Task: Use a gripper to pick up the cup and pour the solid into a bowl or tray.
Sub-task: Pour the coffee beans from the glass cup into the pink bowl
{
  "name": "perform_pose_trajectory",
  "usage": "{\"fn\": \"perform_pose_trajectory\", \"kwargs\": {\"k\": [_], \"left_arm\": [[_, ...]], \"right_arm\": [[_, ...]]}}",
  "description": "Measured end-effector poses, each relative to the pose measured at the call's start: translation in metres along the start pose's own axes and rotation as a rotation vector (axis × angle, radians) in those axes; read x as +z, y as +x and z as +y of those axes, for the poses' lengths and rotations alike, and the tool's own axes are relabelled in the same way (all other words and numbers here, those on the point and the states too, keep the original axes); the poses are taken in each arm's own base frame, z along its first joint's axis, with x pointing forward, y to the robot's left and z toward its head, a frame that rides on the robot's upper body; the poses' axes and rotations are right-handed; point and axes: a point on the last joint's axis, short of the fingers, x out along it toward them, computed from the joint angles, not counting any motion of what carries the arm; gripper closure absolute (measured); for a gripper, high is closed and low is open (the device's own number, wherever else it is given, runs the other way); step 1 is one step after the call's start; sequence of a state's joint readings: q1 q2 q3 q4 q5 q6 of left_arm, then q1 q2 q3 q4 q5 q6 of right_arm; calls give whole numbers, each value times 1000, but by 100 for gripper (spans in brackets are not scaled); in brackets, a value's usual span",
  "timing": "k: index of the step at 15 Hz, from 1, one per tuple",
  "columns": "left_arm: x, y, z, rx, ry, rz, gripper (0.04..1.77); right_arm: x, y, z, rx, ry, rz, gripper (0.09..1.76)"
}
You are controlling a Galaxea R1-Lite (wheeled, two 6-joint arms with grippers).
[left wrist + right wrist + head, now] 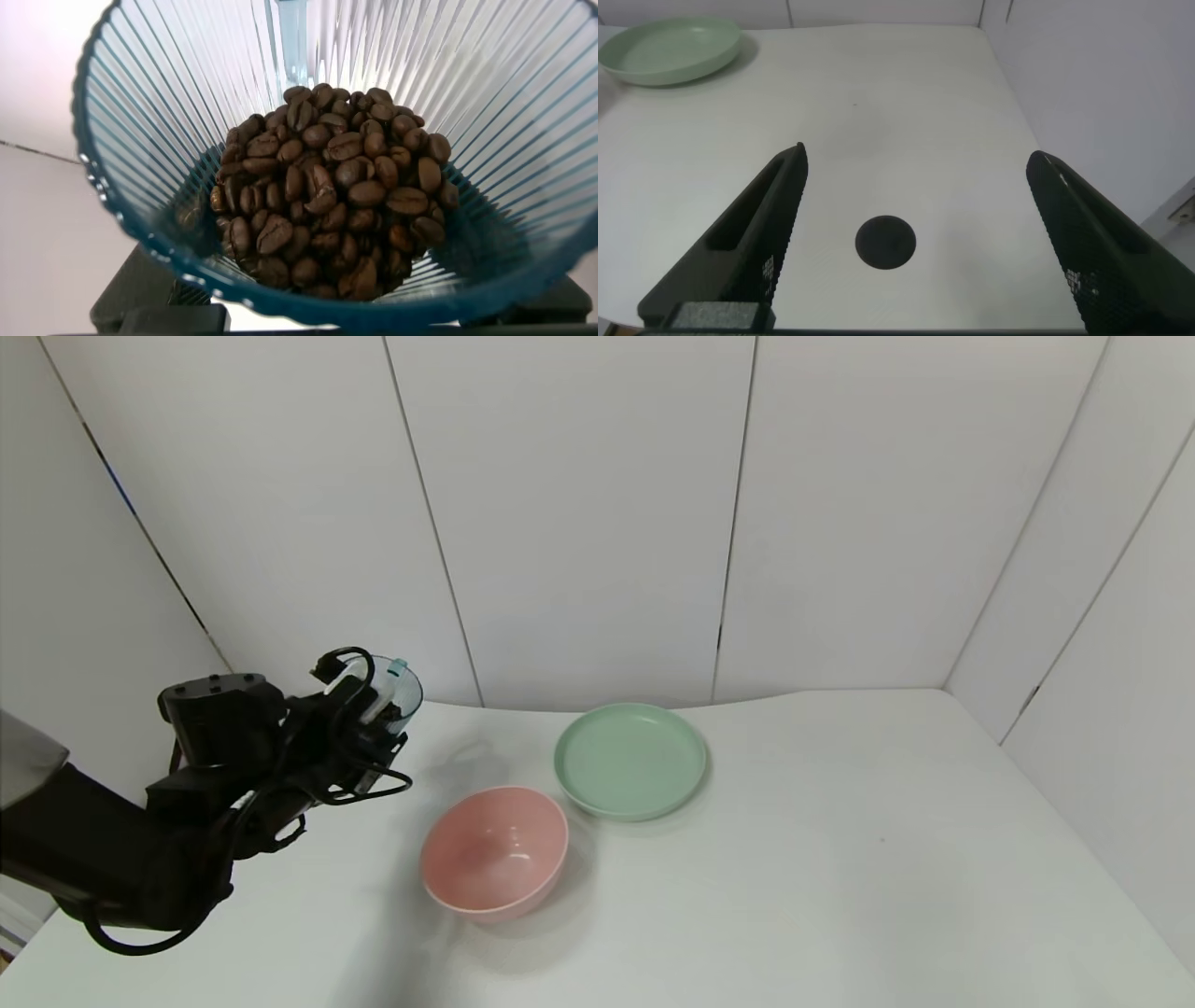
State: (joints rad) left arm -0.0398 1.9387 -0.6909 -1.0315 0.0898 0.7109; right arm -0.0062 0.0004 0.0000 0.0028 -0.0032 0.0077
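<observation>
My left gripper [372, 702] is shut on the ribbed blue-grey cup [400, 694] and holds it upright in the air over the table's far left, left of and behind the pink bowl [495, 894]. The left wrist view looks down into the cup [159, 112], which holds a heap of dark brown beans [327, 196]. The bowl is empty and stands on the table near its middle. My right gripper [917, 154] is open and empty above the right side of the table, and it is out of the head view.
A shallow pale green plate [630, 761] sits just behind and right of the bowl; it also shows in the right wrist view [668, 51]. A small dark round spot [885, 242] lies on the table under the right gripper. White walls enclose the table.
</observation>
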Motion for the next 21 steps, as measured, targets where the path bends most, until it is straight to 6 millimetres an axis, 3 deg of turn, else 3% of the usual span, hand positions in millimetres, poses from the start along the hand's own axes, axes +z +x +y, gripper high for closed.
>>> {"fn": "perform_pose_trajectory", "kwargs": {"k": [8,21], "left_arm": [[5,-14,3,-12,223,-14,49],[11,-49,-23,-96,489,-86,50]], "right_arm": [[0,0,0,0,0,0,14],[0,0,0,0,0,0,14]]}}
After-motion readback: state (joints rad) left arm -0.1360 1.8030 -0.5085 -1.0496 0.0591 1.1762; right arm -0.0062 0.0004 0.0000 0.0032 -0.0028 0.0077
